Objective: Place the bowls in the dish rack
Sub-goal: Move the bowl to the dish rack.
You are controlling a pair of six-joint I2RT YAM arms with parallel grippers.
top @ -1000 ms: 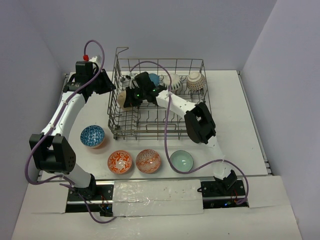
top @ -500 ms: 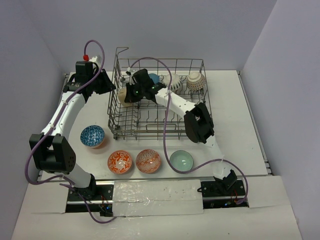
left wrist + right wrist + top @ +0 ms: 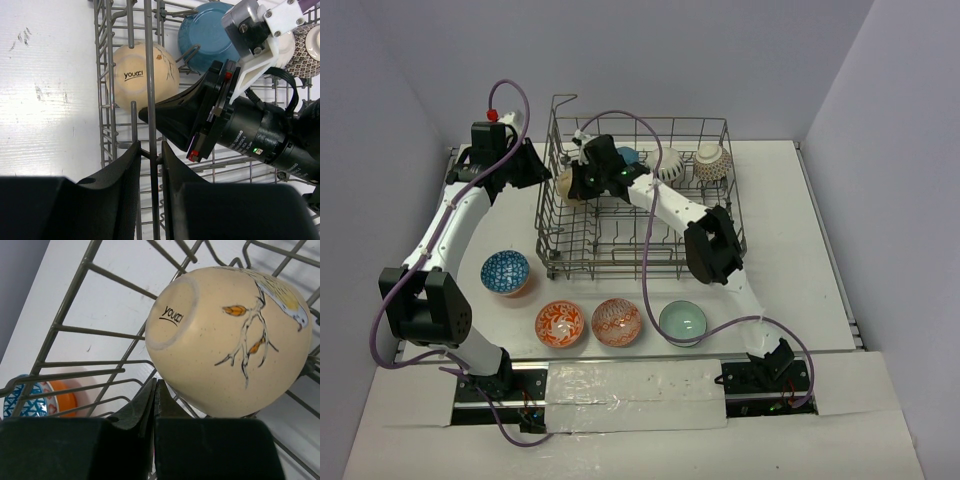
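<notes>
Inside the wire dish rack, a speckled tan bowl rests beside the right end effector, fingers pressed together.

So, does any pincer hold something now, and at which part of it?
The left pincer grips the top rail of the dish rack's left wall. The right pincer is shut and empty, beside the tan bowl.

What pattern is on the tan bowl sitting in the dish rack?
The tan bowl carries a painted bird on a branch with orange leaves; clearest in the right wrist view.
</notes>
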